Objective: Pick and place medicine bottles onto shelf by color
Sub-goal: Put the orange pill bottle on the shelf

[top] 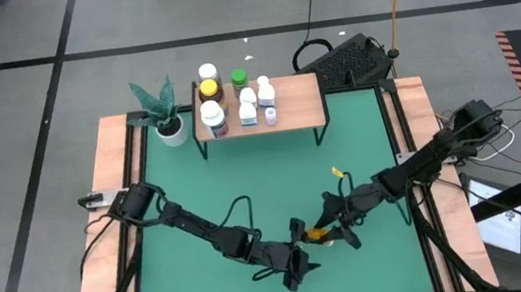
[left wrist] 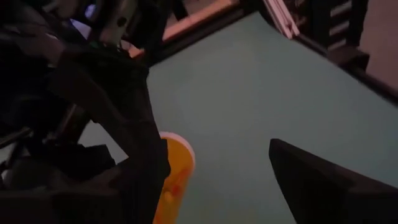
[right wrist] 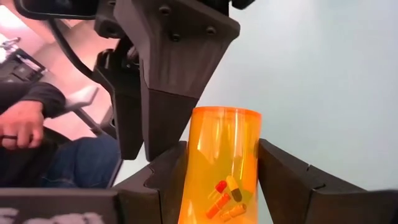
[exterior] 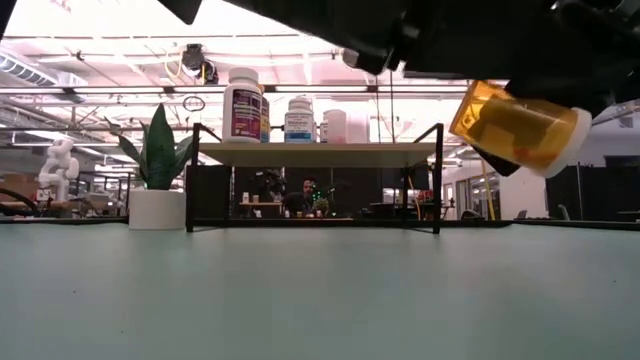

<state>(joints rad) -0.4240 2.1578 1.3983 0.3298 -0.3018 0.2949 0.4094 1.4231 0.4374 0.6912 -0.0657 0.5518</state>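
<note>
An orange medicine bottle (top: 319,231) with a white cap (exterior: 572,140) hangs above the green table near its front edge, with my right gripper (top: 335,225) shut on it. My left gripper (top: 300,254) stands open right beside it, on its left; in the left wrist view the bottle (left wrist: 175,171) shows next to one finger (left wrist: 146,155). The shelf (top: 288,112), a light-wood board on black legs, stands at the far edge and carries several bottles (top: 234,97). My right gripper pinches the orange bottle's side walls (right wrist: 200,180) between its two fingers. The bottle lies along the fingers, its flat orange end (right wrist: 227,113) pointing away from the wrist. It is tilted and lifted clear of the table (exterior: 520,125). Whether my left gripper's finger (right wrist: 165,106) touches the bottle, I cannot tell.
A white pot with a green plant (top: 166,116) stands left of the shelf. Open green table (top: 243,168) lies between the grippers and the shelf. A person's hand (right wrist: 18,124) shows beyond the table's edge in the right wrist view.
</note>
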